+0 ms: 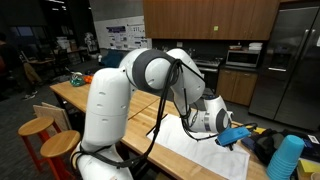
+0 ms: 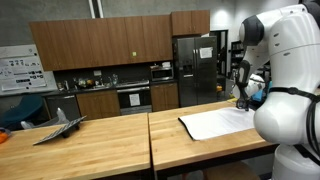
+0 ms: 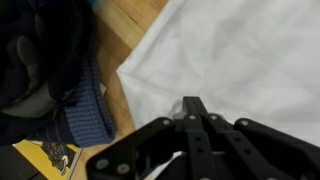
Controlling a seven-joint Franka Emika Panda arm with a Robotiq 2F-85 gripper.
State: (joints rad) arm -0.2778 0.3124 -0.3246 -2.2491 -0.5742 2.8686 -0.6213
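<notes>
White cloth (image 3: 240, 50) lies flat on the wooden table (image 2: 100, 140). The gripper (image 3: 195, 108) hangs over it, fingers pressed tight together. A blue knit thing (image 3: 88, 112) sits at its nine o'clock.

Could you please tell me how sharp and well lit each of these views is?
Wrist view: fairly sharp, the shut jaws a dark shape against the bright white sheet. In both exterior views: even indoor light, reasonably sharp, no harsh glare.

A shared kitchen is shown: wooden cabinets (image 2: 100, 45), a stainless steel refrigerator (image 2: 195, 70), a microwave (image 2: 161, 72) and an oven (image 2: 133, 98) are seen behind butcher-block desks (image 2: 90, 140).
</notes>
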